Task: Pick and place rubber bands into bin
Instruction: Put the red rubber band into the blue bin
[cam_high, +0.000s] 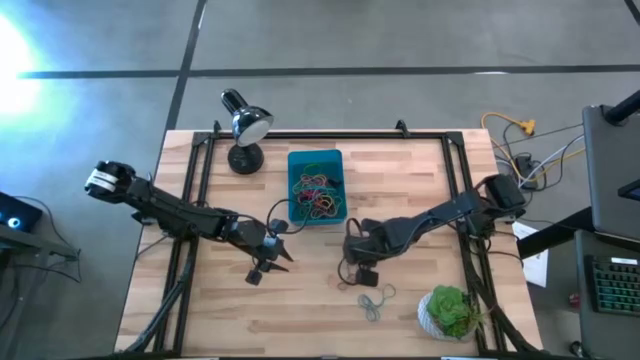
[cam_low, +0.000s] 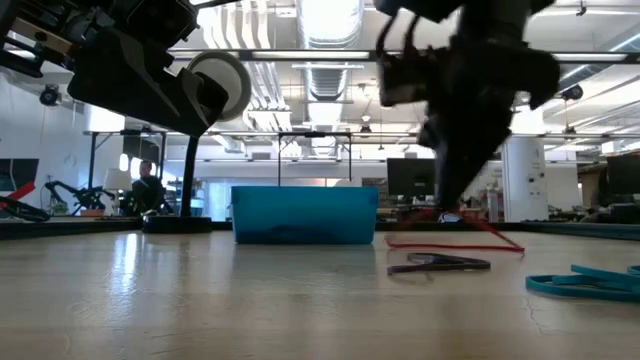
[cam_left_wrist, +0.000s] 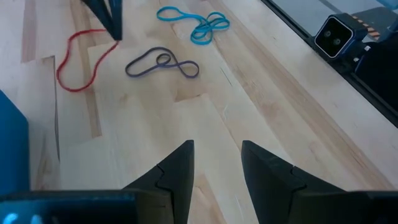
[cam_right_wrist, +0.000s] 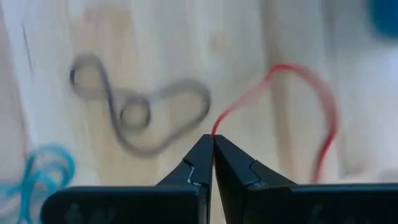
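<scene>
The teal bin (cam_low: 304, 215) sits on the worktop (cam_low: 200, 300). Right of it, a dark hand (cam_low: 445, 205) comes down to a red rubber band (cam_low: 455, 243), with a dark band (cam_low: 438, 263) and blue bands (cam_low: 585, 283) nearer.

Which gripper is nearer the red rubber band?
Right. The right gripper is shut on the red rubber band; the left gripper hovers open, apart from it.
</scene>
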